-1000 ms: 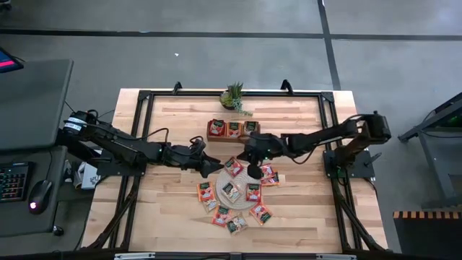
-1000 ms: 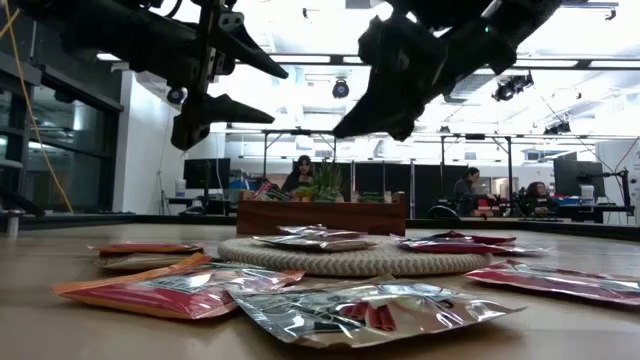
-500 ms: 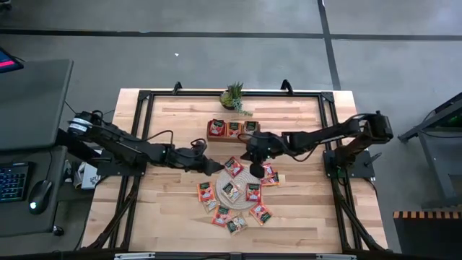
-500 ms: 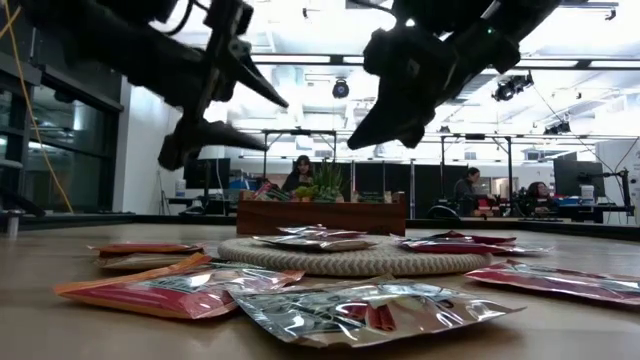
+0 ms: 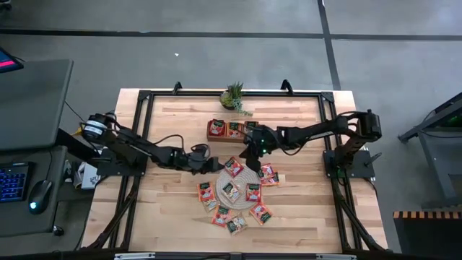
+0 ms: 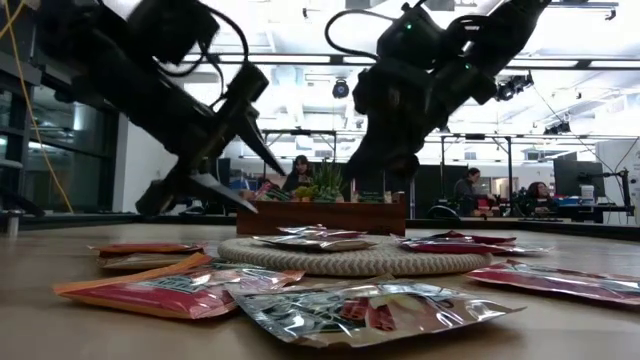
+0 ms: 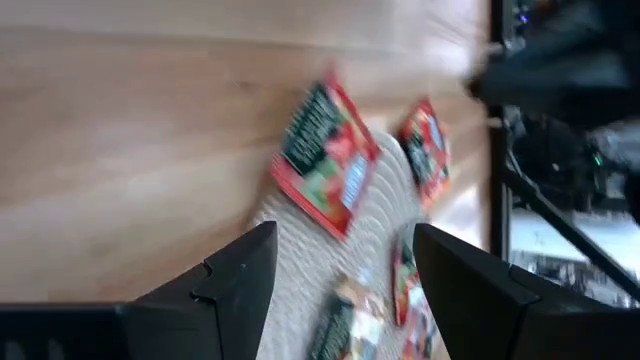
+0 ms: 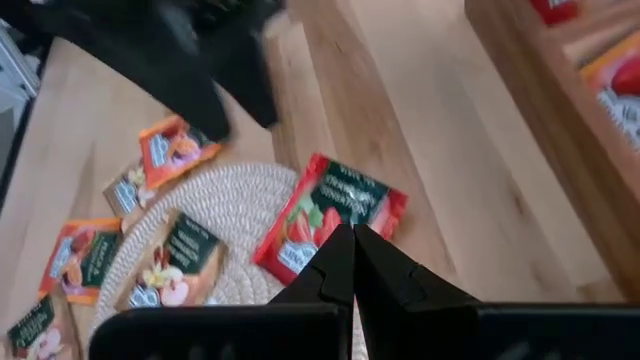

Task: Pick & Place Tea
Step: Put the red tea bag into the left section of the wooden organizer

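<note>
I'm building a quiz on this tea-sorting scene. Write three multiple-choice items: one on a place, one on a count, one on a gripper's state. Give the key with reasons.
1. Where does the potted plant stand?
A. At the table's far edge, behind the wooden tray
B. On the round woven mat
C. On the floor beside the table

2. How many compartments does the wooden tray have?
A. One
B. Three
C. Six

3. How are the right gripper fingers set?
A. Spread wide
B. Clamped on a sachet
C. Shut with nothing between them

Key: 1 A, the high view shows the plant at the far edge, beyond the tray. 2 B, three sections lie side by side, each with tea in it. 3 C, the right wrist view shows the two fingers pressed together above a red tea sachet, not holding it.
</note>
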`<control>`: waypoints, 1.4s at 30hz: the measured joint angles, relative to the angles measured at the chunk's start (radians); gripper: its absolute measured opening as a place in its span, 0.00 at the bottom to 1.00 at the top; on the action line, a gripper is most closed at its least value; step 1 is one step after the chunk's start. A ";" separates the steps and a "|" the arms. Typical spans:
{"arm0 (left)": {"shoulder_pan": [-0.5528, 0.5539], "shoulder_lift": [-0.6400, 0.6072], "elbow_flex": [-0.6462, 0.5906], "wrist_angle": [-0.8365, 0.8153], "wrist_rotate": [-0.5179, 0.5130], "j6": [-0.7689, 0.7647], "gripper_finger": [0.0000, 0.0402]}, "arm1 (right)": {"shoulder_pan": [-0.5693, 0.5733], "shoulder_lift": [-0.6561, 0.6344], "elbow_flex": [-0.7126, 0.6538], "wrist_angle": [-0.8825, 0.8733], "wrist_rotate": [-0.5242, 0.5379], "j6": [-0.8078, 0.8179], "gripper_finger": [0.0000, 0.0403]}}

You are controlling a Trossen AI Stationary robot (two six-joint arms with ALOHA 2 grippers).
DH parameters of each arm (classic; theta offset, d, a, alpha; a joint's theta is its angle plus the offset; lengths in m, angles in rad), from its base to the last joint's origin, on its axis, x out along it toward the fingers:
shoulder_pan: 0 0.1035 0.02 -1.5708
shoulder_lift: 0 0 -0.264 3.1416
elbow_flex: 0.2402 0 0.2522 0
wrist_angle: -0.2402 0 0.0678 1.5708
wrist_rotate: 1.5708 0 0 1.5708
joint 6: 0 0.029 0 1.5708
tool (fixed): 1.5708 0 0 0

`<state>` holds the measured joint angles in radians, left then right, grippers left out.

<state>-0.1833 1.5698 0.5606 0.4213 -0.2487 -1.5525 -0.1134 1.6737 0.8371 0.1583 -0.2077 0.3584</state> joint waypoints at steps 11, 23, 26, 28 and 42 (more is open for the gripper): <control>0.093 0.033 0.000 0.033 0.109 0.029 0.58 | -0.050 0.017 0.000 0.021 -0.055 0.053 0.03; 0.107 0.033 0.000 0.012 0.127 0.037 0.58 | -0.054 0.095 0.000 0.120 -0.141 0.161 0.31; 0.107 0.033 0.000 0.010 0.127 0.037 0.58 | -0.057 0.096 0.000 0.108 -0.127 0.168 0.39; 0.107 0.033 0.000 0.010 0.127 0.037 0.58 | -0.057 0.093 0.000 0.109 -0.130 0.203 0.43; 0.106 0.033 0.000 -0.005 0.126 0.060 0.58 | 0.005 0.096 0.000 0.042 0.030 0.468 0.48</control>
<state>-0.0769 1.6032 0.5602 0.4164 -0.1226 -1.4929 -0.1081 1.7694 0.8368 0.2005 -0.1779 0.8264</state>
